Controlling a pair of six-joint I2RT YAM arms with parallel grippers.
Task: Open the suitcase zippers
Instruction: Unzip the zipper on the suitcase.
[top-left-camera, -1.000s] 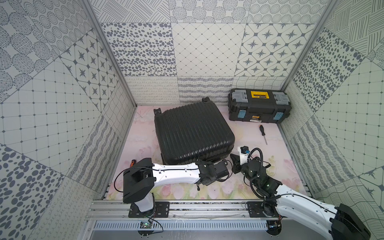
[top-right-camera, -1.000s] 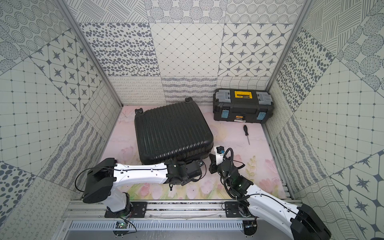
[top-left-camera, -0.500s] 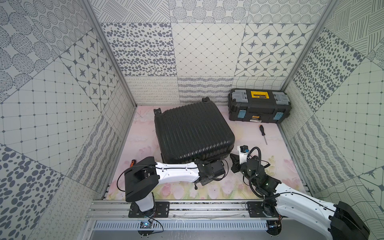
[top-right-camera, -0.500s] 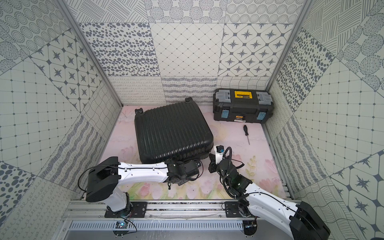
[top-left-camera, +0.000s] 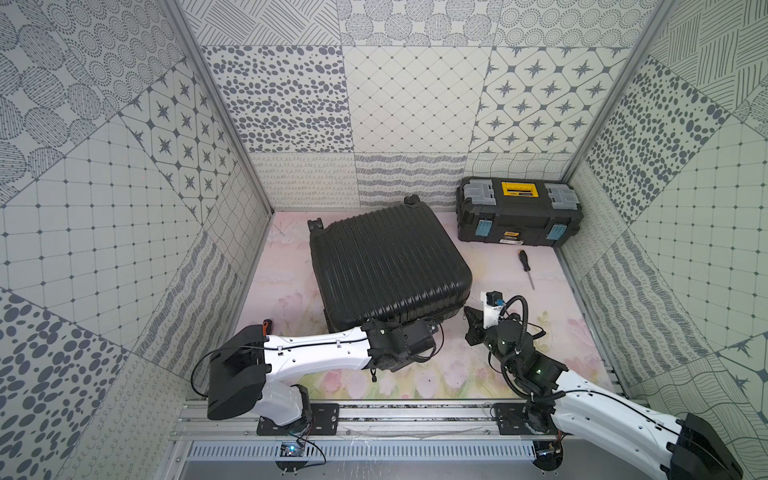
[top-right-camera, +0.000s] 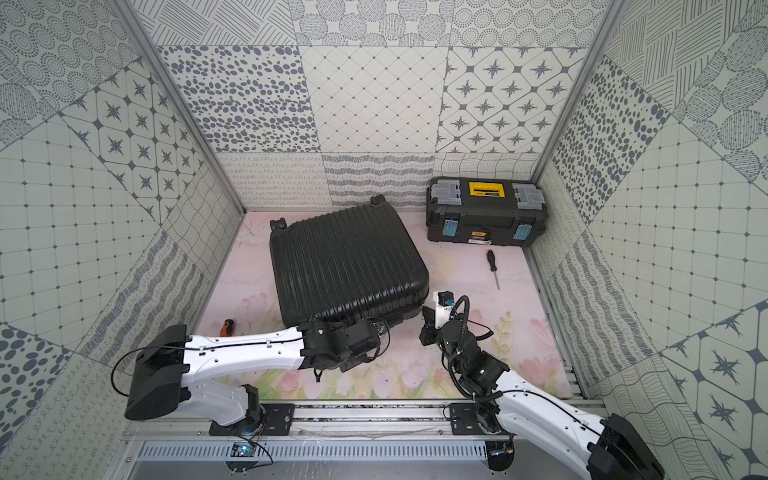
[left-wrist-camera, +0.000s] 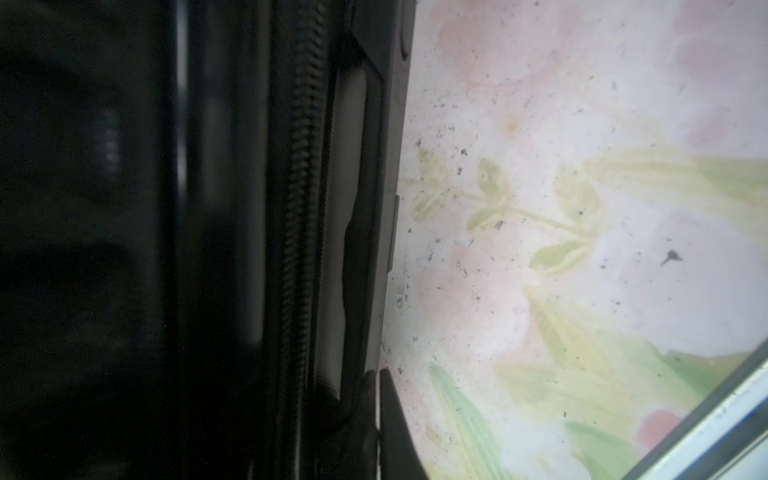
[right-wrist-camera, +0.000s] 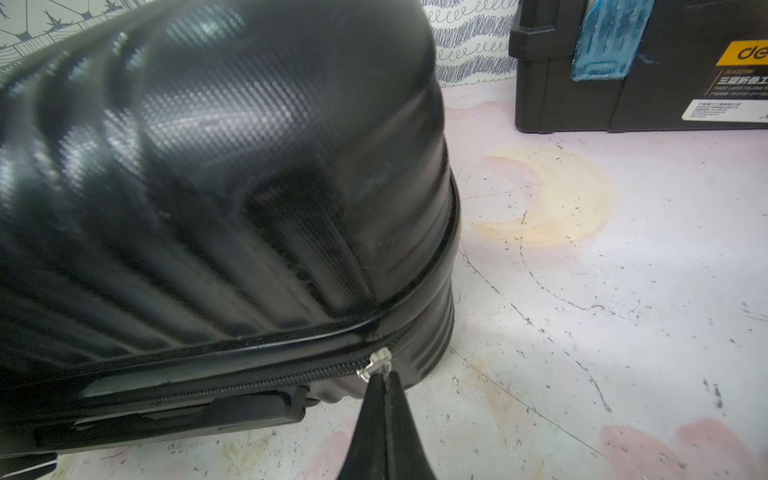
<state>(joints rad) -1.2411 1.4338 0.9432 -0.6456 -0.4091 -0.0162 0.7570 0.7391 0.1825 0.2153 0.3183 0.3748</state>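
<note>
The black ribbed suitcase (top-left-camera: 386, 266) (top-right-camera: 345, 266) lies flat on the floral mat in both top views. Its zippers run round the side seam (right-wrist-camera: 249, 384) (left-wrist-camera: 301, 187). At the near right corner my right gripper (right-wrist-camera: 383, 376) (top-left-camera: 467, 311) is shut on the silver zipper pull (right-wrist-camera: 376, 360). My left gripper (left-wrist-camera: 377, 374) (top-left-camera: 432, 328) lies low against the suitcase's near side. Its fingers stand together beside the dark side handle, and no pull shows between them.
A black toolbox (top-left-camera: 517, 216) with a yellow label stands at the back right. A screwdriver (top-left-camera: 525, 268) lies in front of it. An orange-handled tool (top-left-camera: 267, 323) lies near the left wall, behind my left arm. The cell walls close in on three sides.
My left gripper has slid a little leftwards along the suitcase's near side and its jaws have closed. The right gripper has kept its hold at the corner, barely moving.
</note>
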